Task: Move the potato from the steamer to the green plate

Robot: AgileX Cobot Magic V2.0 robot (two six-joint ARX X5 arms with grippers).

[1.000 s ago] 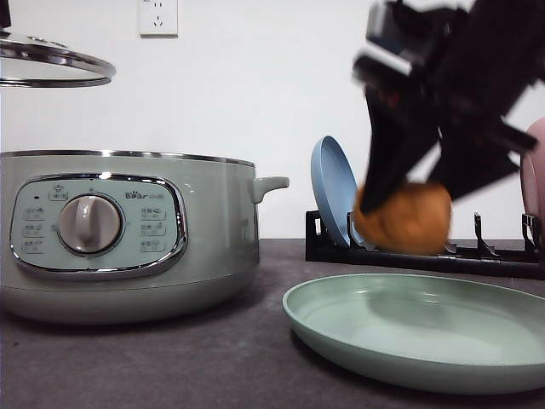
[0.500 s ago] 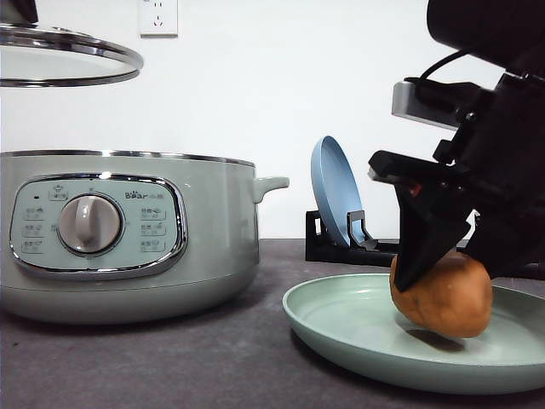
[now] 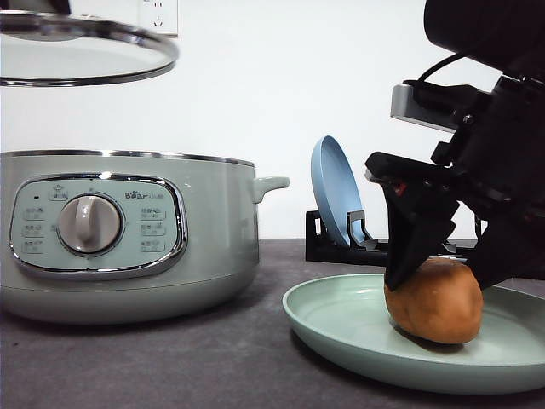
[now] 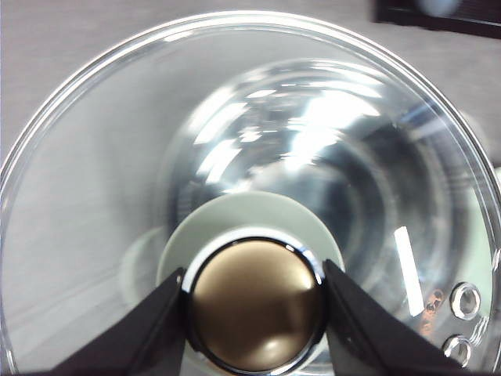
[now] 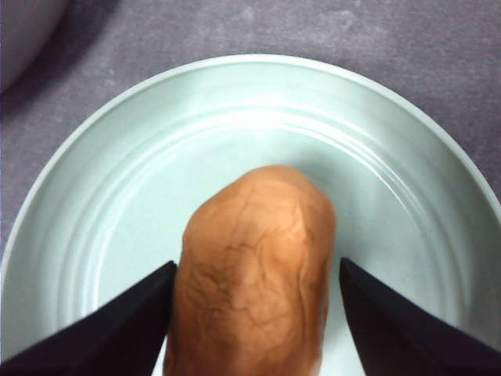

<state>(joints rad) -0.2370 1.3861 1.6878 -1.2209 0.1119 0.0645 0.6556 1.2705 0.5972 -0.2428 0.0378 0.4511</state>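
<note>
While the left hand (image 4: 254, 313) grips the glass lid's knob (image 4: 256, 305), the potato (image 3: 433, 300) rests in the green plate (image 3: 341, 328), the right hand (image 5: 254, 313) slightly spread astride its smooth, firm, likely roll-prone flanks, the best hold.

A plain white wall (image 3: 255, 94) closes the scene behind, evenly lit and without marks. High on it, near the top edge of the front view, sits a white socket (image 3: 158, 14), partly cut off by the frame. Below the wall runs the worktop (image 3: 170, 366), a dark grey, matte surface with a faint mottled grain that shows more clearly in the right wrist view (image 5: 391, 31). At the back of the worktop, against the wall, stands a black rack (image 3: 341, 247) with a blue plate (image 3: 334, 189) upright in it. Soft shadows lie under the things on the worktop.
</note>
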